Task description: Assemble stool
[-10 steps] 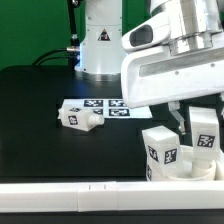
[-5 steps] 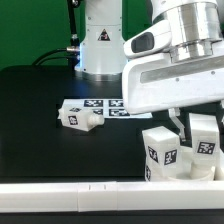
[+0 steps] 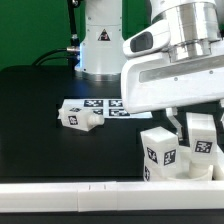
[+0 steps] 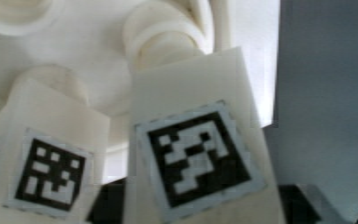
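My gripper [image 3: 197,128] is at the exterior view's lower right, opening around a white blocky stool leg [image 3: 204,146] with a black-and-white tag, upright. In the wrist view the same leg [image 4: 194,120] fills the middle between my dark fingertips [image 4: 119,196]. A second tagged leg [image 3: 160,152] stands upright just to the exterior view's left of it and also shows in the wrist view [image 4: 43,150]. A third leg [image 3: 76,117] lies on its side on the black table. The round seat is mostly hidden: only pale rounded parts [image 4: 149,40] show behind the legs.
The marker board [image 3: 106,107] lies flat behind the lying leg. The robot's white base [image 3: 100,45] stands at the back. A white rail [image 3: 70,192] runs along the table's front edge, just below the standing legs.
My gripper has opened slightly around the leg, which is still upright beside the standing leg. The lying leg has not moved.
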`<action>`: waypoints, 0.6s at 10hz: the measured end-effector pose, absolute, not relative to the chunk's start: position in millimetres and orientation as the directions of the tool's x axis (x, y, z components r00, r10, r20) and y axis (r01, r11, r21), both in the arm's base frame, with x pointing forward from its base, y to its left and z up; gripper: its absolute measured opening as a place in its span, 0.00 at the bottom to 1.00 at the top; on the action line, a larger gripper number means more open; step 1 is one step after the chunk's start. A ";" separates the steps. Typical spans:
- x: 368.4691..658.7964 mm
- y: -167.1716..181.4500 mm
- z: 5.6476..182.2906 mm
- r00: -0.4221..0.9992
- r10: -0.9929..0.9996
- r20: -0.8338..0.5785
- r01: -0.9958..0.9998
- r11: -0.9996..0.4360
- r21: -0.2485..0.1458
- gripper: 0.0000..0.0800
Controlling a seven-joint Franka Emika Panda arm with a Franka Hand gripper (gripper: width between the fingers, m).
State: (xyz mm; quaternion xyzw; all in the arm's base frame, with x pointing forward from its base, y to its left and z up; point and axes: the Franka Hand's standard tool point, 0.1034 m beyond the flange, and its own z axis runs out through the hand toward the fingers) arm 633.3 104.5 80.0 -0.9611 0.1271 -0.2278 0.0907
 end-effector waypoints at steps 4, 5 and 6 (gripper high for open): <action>633.2 104.6 79.7 0.864 -0.286 0.414 -0.203 -0.951 -0.232 0.80; 633.2 104.5 79.7 0.864 -0.286 0.414 -0.203 -0.951 -0.232 0.80; 633.2 104.5 79.7 0.864 -0.286 0.414 -0.203 -0.951 -0.232 0.81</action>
